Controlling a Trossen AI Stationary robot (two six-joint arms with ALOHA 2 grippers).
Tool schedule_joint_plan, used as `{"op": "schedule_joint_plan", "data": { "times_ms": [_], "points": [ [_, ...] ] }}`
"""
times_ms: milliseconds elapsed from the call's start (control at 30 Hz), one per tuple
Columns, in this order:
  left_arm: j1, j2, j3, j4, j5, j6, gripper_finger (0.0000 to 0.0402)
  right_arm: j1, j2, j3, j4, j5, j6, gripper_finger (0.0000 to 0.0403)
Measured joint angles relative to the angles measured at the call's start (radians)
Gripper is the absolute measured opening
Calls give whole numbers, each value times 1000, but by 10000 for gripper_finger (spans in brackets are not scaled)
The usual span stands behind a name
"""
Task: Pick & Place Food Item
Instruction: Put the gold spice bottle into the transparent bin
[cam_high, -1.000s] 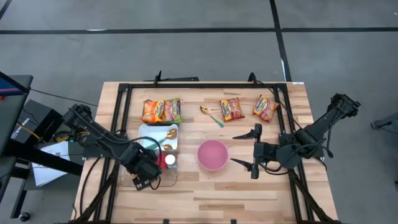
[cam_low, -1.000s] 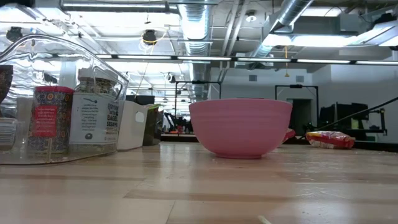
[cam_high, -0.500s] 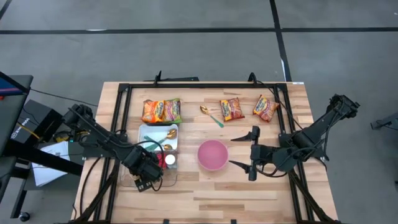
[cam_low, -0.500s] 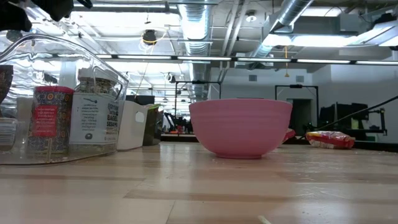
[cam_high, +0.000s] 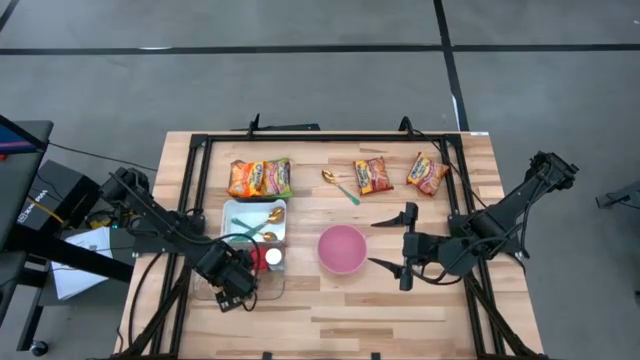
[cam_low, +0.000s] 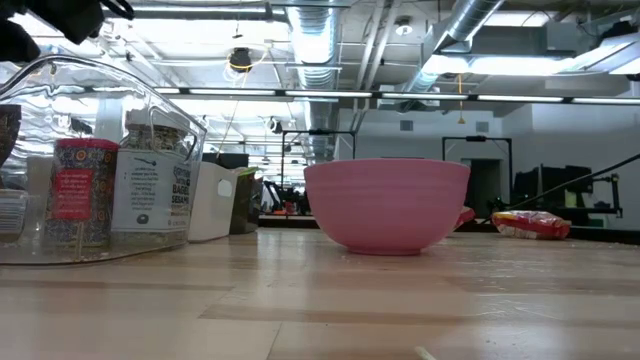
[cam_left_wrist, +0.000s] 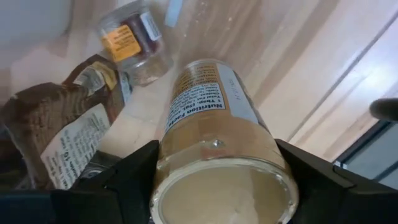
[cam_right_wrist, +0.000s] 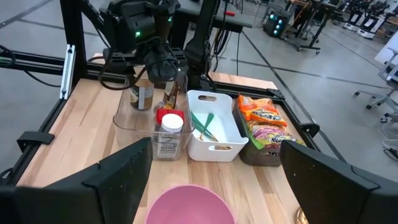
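My left gripper (cam_high: 232, 283) is over the clear bin (cam_high: 212, 292) at the table's front left, shut on a jar of tan food with a white nutrition label (cam_left_wrist: 214, 134). The bin also holds a red-lidded jar (cam_right_wrist: 169, 132), a small jar with an orange label (cam_left_wrist: 132, 41) and a brown bag (cam_left_wrist: 59, 134). The left gripper also shows in the right wrist view (cam_right_wrist: 163, 68). My right gripper (cam_high: 404, 247) is open and empty just right of the pink bowl (cam_high: 342, 248), which stands on the table. My left gripper pinches the jar between its two fingers (cam_left_wrist: 127, 177), one on each side of the jar's wide near end (cam_left_wrist: 221, 186). The jar points away from the wrist, tilted over the bin's contents. Whether it still touches anything in the bin is not visible.
A white tray with utensils (cam_high: 256, 220) stands behind the bin. Snack packets lie at the far side: an orange and green pair (cam_high: 260, 178) and two red ones (cam_high: 373, 175) (cam_high: 427, 173). A gold spoon (cam_high: 329, 177) with a green handle lies between them.
My right gripper has hardly moved and stays open. My left gripper has moved slightly toward the table's near edge over the clear bin and now shows at the top left of the low view.
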Motion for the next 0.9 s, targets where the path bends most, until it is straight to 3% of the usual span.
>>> {"op": "schedule_joint_plan", "data": {
  "times_ms": [400,900],
  "points": [
    [-18,0,-53,75,-11,-3,273,0,0,1,0,0,7,344],
    [-18,0,-53,74,-11,-4,322,0,0,1,-9,0,7,344]
  ]
}}
